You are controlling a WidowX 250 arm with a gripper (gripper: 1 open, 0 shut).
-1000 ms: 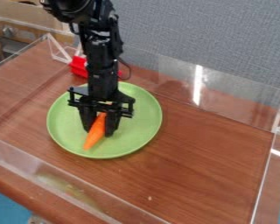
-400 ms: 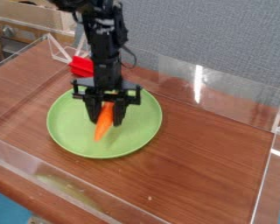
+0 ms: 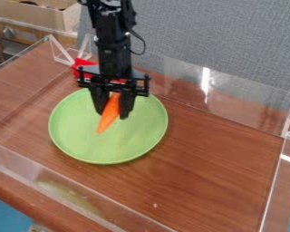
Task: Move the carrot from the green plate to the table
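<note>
While the green plate [image 3: 93, 145] sits flat where it was, the carrot [image 3: 109, 114] has gone up a bit and back toward the far side, along with the black gripper [image 3: 116, 106]. It is orange, and its thin end points down at the plate. The jaws are pinching the carrot near its top, with the fingers on both sides of it, and the top end is hidden by them. A second ago the carrot was lower in the picture, over the middle of the plate, and now more of the green shows in front of it. I think that means the grab worked and the lift has begun. In the picture it is still over the far part of the plate, and I can't tell just how high up it is. It is not on the table [image 3: 214, 172] yet, so the job looks about half done. Next the arm should go up a little more, then sideways past the rim, and set the carrot down on the brown wood. If it goes too low, the thin end could bump the rim or push the plate. The carrot might also tip or slip, as it is held only by its top. Behind the arm is a red block [image 3: 82, 63], and it would be good to stay away from that and from the clear wall [image 3: 232, 97] at the back.
</note>
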